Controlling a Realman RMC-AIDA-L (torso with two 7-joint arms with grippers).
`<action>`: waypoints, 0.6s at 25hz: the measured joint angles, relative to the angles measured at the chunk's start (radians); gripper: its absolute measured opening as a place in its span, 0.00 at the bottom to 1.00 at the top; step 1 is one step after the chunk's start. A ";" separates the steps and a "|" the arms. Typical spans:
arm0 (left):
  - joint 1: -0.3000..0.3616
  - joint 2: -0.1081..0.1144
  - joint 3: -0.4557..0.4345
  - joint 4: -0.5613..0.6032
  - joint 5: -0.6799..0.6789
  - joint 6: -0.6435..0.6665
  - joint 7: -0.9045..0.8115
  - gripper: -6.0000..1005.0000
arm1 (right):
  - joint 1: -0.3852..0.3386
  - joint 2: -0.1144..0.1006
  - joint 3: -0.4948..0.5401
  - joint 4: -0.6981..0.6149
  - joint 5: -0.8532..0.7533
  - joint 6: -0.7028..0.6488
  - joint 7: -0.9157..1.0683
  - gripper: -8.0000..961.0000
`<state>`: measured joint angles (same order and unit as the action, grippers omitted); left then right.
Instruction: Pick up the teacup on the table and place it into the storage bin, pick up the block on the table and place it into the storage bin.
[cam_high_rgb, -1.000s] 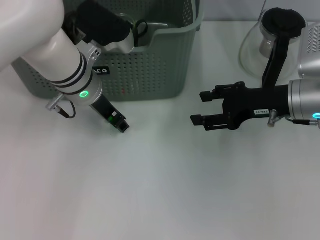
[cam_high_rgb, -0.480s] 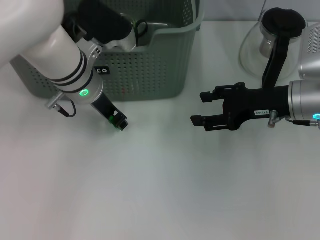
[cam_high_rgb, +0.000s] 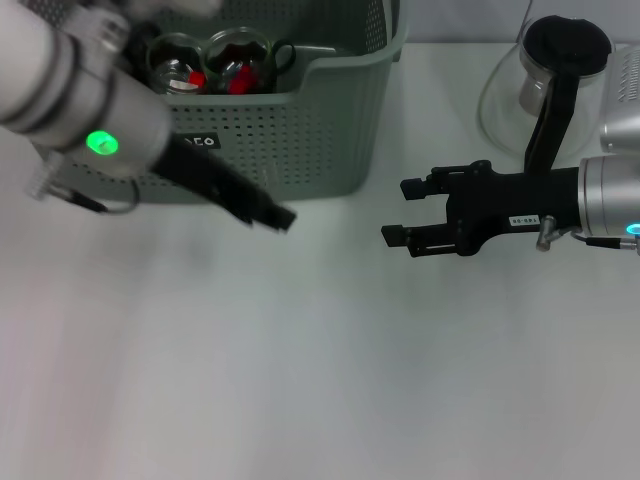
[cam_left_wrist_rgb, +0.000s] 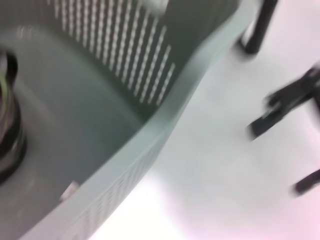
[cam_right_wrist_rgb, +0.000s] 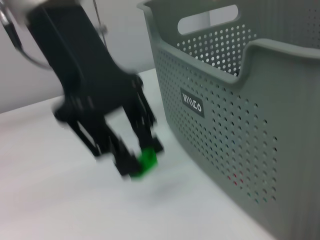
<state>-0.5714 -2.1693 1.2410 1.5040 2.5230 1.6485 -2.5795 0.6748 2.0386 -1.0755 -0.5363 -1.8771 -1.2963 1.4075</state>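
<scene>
Green block (cam_right_wrist_rgb: 146, 159) sits pinched between the fingers of the left tool (cam_right_wrist_rgb: 137, 160), clear of the table (cam_high_rgb: 320, 380) and just in front of the storage bin (cam_high_rgb: 330, 120). The head view is motion-smeared there, so the grip reads only from the right wrist view; it looks like a fingertip pinch, not a deep one.

Handling, my read: the block is small, rigid and light, probably smooth plastic. It won't crush, but a tip pinch can let it twist or pop out on a fast swing. Best hold is flat faces square to the pads. No fragility worry on the drop.

The bin is grey-green perforated plastic with a dipped front rim and a black label (cam_high_rgb: 195, 143). Inside, near the front rim, are two glass teacups (cam_high_rgb: 210, 65) side by side with something red in or behind them. Can't tell what. So the teacup half looks done. Glass is what to avoid: release the block in the open floor area, away from the cups.

Right tool (cam_high_rgb: 400, 212) is parked over the table to the right, jaws apart, empty. A glass teapot (cam_high_rgb: 545, 85) stands behind it.
</scene>
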 joint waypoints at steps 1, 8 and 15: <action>0.000 0.002 -0.072 0.021 -0.041 0.037 0.025 0.45 | 0.000 0.000 0.000 0.000 0.000 0.000 0.001 0.80; -0.082 0.073 -0.506 -0.001 -0.198 0.120 0.153 0.47 | -0.001 0.000 0.000 0.002 -0.001 -0.002 0.003 0.80; -0.140 0.161 -0.561 -0.294 -0.217 -0.140 0.221 0.50 | -0.001 -0.001 0.000 0.002 -0.001 -0.004 0.007 0.80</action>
<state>-0.7109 -2.0084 0.6801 1.2095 2.3057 1.5089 -2.3580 0.6737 2.0380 -1.0753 -0.5344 -1.8785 -1.3007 1.4142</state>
